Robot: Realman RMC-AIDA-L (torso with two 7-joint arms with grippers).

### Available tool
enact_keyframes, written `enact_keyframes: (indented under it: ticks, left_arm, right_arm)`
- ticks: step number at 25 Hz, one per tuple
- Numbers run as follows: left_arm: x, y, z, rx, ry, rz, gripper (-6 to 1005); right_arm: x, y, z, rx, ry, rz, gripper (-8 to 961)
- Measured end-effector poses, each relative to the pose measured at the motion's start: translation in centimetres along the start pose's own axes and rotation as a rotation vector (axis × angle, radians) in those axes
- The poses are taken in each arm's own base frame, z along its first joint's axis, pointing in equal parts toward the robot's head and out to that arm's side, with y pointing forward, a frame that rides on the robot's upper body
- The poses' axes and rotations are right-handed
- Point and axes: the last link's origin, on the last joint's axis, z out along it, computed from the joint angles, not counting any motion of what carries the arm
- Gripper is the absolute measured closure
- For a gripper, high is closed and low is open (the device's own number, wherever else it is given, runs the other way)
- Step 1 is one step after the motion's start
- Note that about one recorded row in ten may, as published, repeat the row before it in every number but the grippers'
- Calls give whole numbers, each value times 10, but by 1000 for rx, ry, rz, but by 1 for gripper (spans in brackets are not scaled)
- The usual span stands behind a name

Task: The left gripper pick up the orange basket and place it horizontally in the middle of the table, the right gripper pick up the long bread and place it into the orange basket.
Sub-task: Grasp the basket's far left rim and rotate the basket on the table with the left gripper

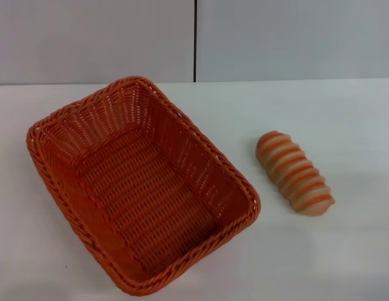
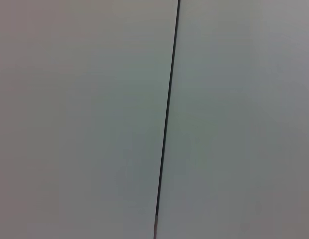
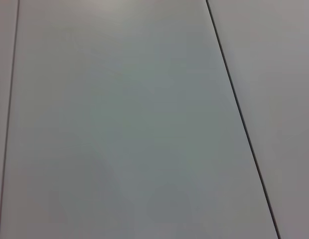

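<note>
- White table point(image 1: 345, 113) is carrying both objects, with grey wall panels standing behind it.
- The orange basket point(image 1: 141, 185) is sitting empty and skewed on the robot's left side, its long axis running diagonally.
- The long bread point(image 1: 294, 173) is lying well apart to its right.
- Neither the left claw nor the right claw is showing in any view, so their state cannot be told; both wrist views are showing only the panels.
- Judging the first step: the left claw is needing a firm pinch on the braided rim, then a turn until the basket lies crosswise.

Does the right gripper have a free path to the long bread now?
Probably yes: the long bread lies alone on the table, apart from the orange basket, nothing over it. The gripper itself is out of view.
</note>
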Motion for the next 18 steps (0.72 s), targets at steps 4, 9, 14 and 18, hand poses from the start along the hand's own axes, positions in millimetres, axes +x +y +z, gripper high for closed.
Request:
enact_keyframes:
  ticks: [4,9,14,18]
  left_arm:
    - [5,-3,1,-16,3,-7,196]
    - [9,-7,-2,-9,3,-9,200]
    - [10,-5,2,-48,-15,-6,203]
    - [22,-5,11,-140,-35,-28,206]
  right_arm:
    - [3,1,2,3,9,12,216]
    - [5,2,7,-2,12,53,216]
    - [9,5,9,-16,30,70,217]
    - [10,5,9,-19,38,95,217]
